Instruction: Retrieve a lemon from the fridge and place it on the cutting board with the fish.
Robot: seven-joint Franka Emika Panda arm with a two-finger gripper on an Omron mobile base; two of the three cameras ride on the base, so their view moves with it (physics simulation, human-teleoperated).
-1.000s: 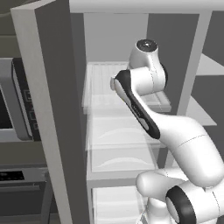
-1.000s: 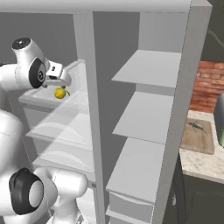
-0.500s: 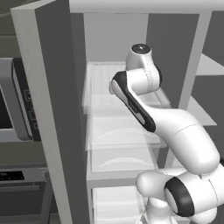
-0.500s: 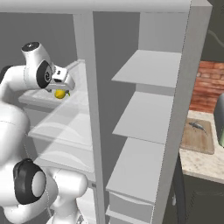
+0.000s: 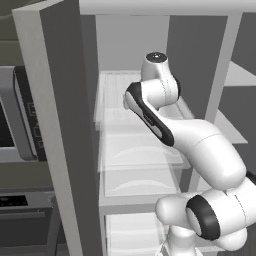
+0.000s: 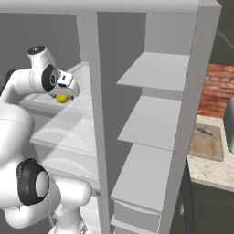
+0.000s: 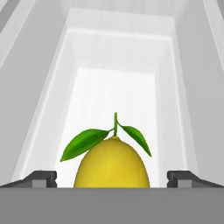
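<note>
1. The white arm (image 5: 200, 150) rises from the base, bends at a dark elbow joint and reaches forward and up into the open fridge (image 6: 151, 114), at the level of an upper white shelf (image 5: 117, 117).
2. In the right base view the gripper (image 6: 68, 89) sits at the front of that shelf, in the fridge's left half, with its hand turned to look into the compartment.
3. The jaws stand wide apart; in the hand view the two dark fingertips (image 7: 41, 178) sit at the far left and far right, nothing clamped between them.
4. The lemon (image 7: 112, 164) lies on the shelf midway between the fingertips, close in front of the hand, with a gap on each side.
5. The lemon's long axis runs up and down in the hand view, its stem and two green leaves (image 7: 85, 143) at the top.
6. In the right base view the lemon (image 6: 62, 98) shows just under the gripper.
7. Far to the right, on a counter (image 6: 205, 171), the board (image 6: 205, 144) carries the fish (image 6: 205, 133), which lies slantwise on it.
</note>
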